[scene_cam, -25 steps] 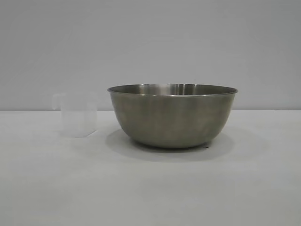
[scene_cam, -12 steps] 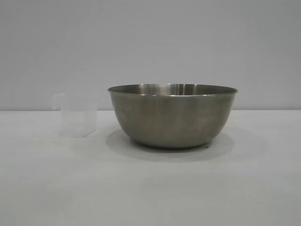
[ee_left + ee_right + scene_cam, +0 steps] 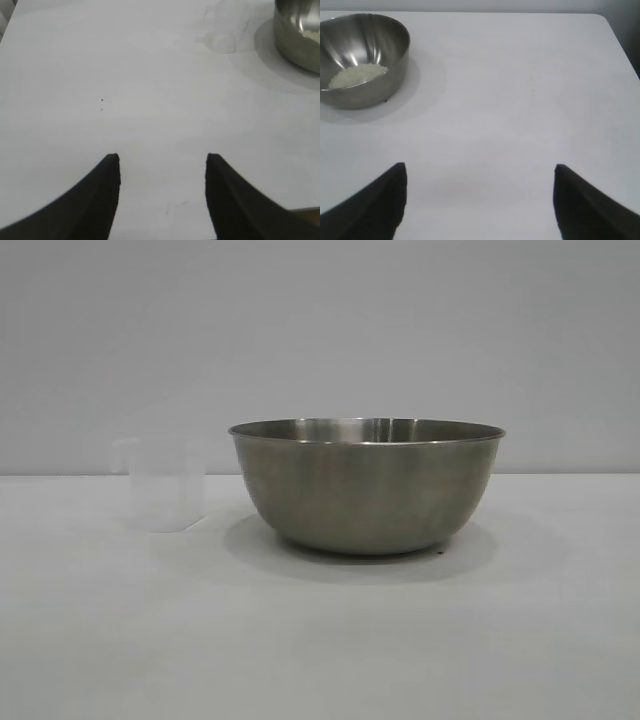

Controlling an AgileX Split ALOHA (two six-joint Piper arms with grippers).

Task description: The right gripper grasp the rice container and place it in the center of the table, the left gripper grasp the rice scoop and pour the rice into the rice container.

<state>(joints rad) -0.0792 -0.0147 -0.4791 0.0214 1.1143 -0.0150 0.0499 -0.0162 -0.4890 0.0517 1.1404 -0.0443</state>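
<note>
Nothing is shifting since the earlier frame. The rice container (image 3: 367, 487) is sitting at centre frame on the desk (image 3: 320, 640), holding a small heap of rice (image 3: 356, 75). The rice scoop (image 3: 165, 485) is standing upright, apart, at its left. The left claw (image 3: 162, 167) and right claw (image 3: 480, 172) are hovering spread wide, gripping nothing.
</note>
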